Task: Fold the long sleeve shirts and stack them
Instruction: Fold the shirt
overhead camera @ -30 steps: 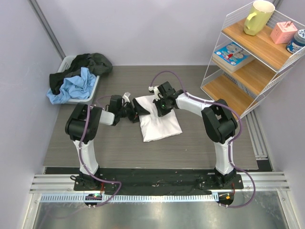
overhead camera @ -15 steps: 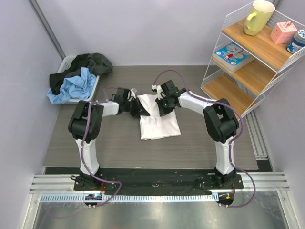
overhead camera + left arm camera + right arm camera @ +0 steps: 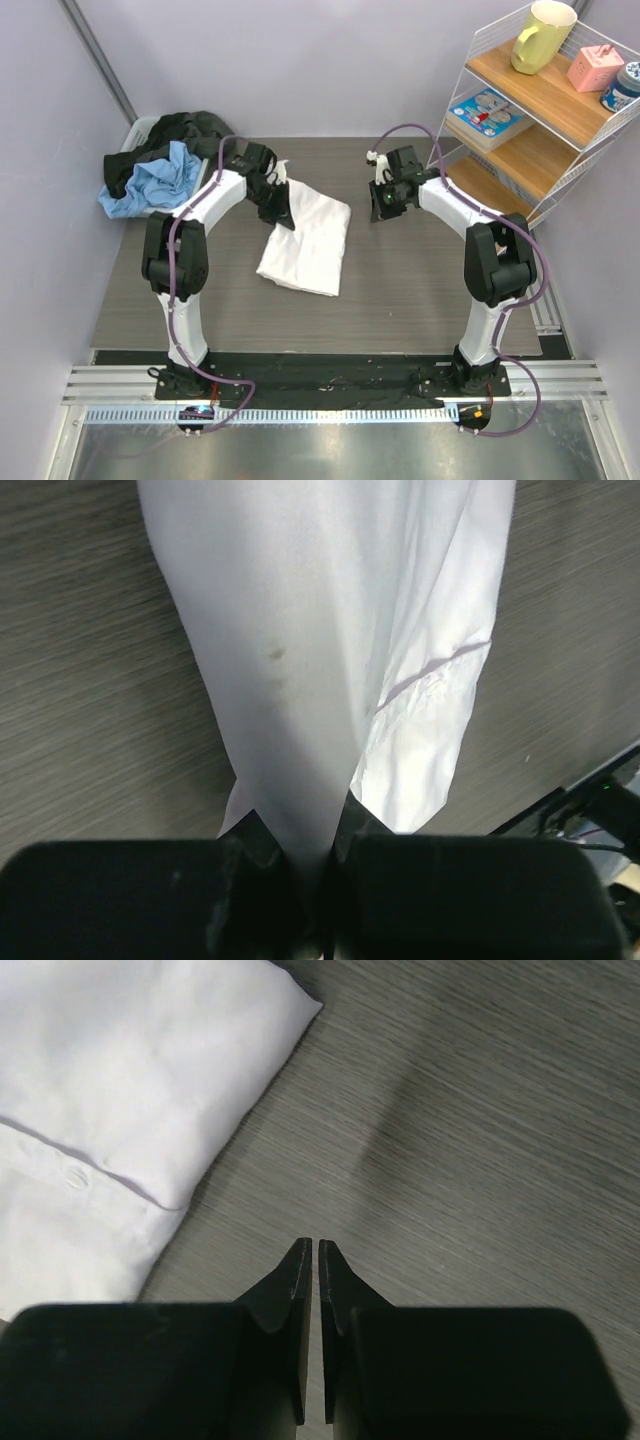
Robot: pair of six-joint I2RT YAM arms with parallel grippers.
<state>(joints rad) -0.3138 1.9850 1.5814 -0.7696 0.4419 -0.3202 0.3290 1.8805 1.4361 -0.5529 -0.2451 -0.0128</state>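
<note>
Two wrist views: left end effector point(image 3: 303, 832) pinches white shirt point(image 3: 300, 620); right end effector point(image 3: 315, 1252) near-closed, empty.

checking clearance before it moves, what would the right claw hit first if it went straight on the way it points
The right claw would likely meet bare table first; the shirt lies left of that line.
</note>
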